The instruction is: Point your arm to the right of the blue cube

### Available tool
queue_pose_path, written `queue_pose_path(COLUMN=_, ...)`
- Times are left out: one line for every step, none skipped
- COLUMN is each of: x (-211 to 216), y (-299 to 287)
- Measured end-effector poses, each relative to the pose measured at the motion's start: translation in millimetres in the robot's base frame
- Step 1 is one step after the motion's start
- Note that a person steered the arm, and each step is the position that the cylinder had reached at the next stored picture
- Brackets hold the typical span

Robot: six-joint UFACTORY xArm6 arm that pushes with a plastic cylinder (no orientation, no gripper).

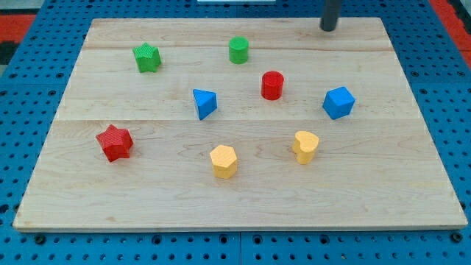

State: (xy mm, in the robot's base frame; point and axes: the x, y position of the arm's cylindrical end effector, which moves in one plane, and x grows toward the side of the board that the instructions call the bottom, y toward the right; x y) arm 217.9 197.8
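We note a wooden board lying on a blue pegboard table. Starting at the view's left, a red star block sits low on the board, with a green star block above it towards the view's top. Moving rightward, a blue triangular block stands near the centre, a yellow hexagonal block below it, and a green cylinder above it near the top edge. Next comes a red cylinder, then a yellow heart-shaped block lower down. The blue cube rests in the board's right half, well apart from its neighbours, with bare wood to its right. My tip is at the board's top edge, above the blue cube and slightly to its left in the view, well apart from it and touching no block. We record no pincer on this arm; it ends in a plain dark rod, so there is nothing to stand apart or together.
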Motion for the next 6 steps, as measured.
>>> queue_pose_path(x=8.5, y=48.8)
queue_pose_path(x=74.6, y=47.4)
queue_pose_path(x=143.5, y=55.0)
queue_pose_path(x=178.8, y=61.3)
queue_pose_path(x=248.3, y=53.8)
queue_pose_path(x=264.4, y=28.3)
